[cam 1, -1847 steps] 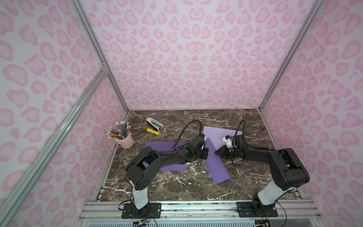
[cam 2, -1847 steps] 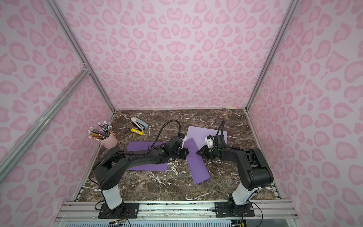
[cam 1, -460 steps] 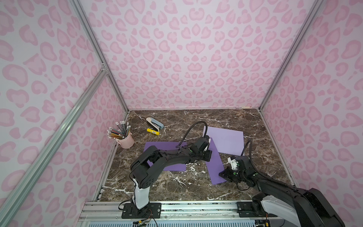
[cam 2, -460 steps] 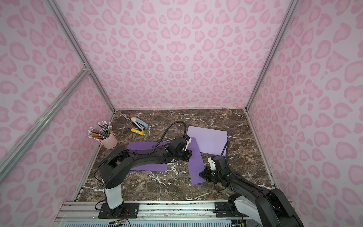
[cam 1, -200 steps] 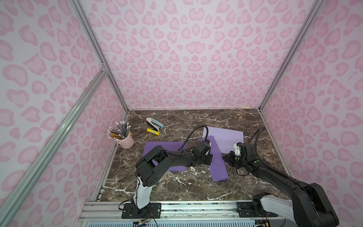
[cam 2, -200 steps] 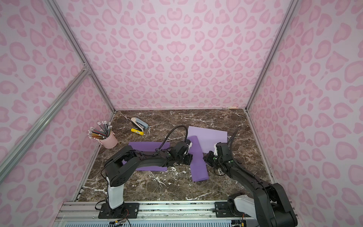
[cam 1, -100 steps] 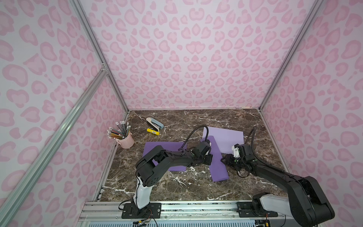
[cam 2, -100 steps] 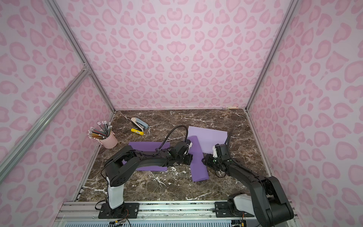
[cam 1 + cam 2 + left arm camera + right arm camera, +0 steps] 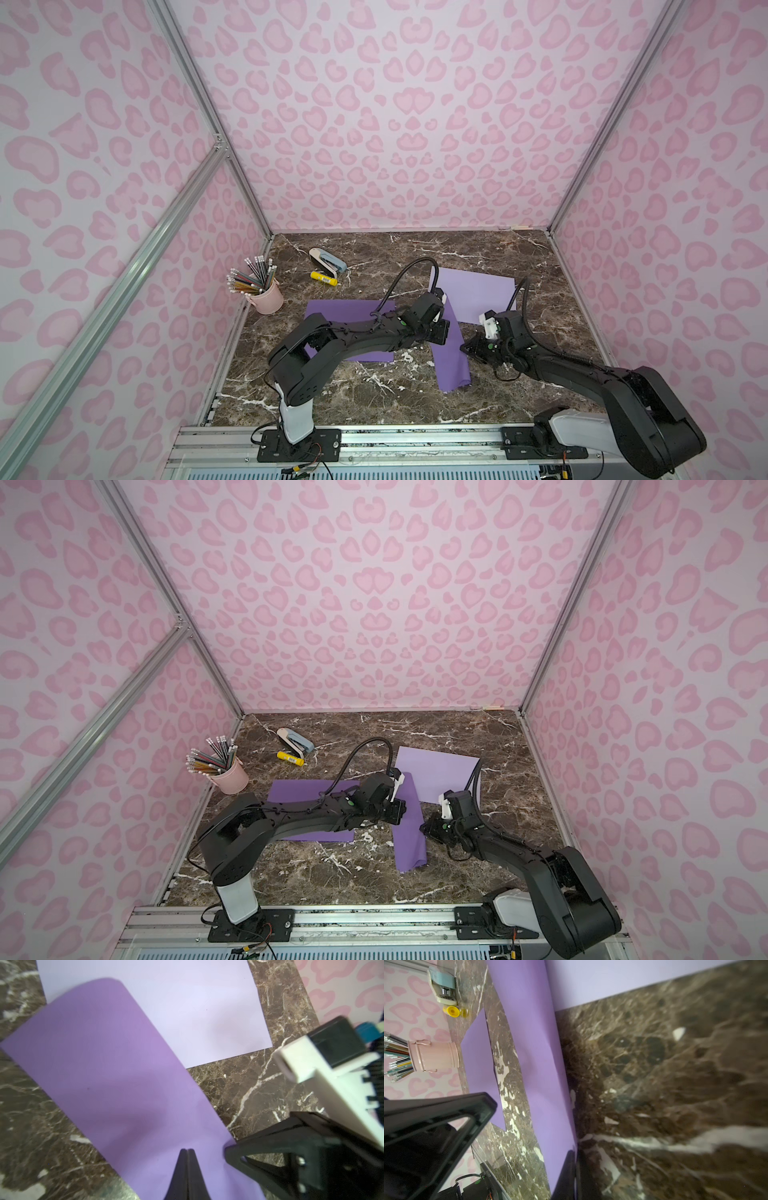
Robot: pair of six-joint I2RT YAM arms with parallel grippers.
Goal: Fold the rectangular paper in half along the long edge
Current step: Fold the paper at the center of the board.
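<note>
On the marble tabletop (image 9: 353, 395): three purple sheets and two grippers, both pressed together.
The folded paper (image 9: 451, 361) lies mid-table as one narrow strip beside one darker flat sheet (image 9: 345, 309), its far end overlapping one paler sheet (image 9: 478, 291). The left gripper (image 9: 187, 1150) points its closed tips onto the strip. The right gripper (image 9: 574, 1157), also closed, sits at the strip's edge; a pinch cannot be told. One pencil cup (image 9: 268, 297), one stapler (image 9: 327, 259) and one yellow tube (image 9: 324, 278) are at the back left.

pink cup (image 9: 268, 298) with pencils (image 9: 249, 277): left edge of surface (image 9: 374, 395) | stapler (image 9: 327, 260): far back | yellow glue stick (image 9: 324, 279): just beside stapler

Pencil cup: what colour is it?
Pale pink; the pencil cup shows best in the right wrist view.
</note>
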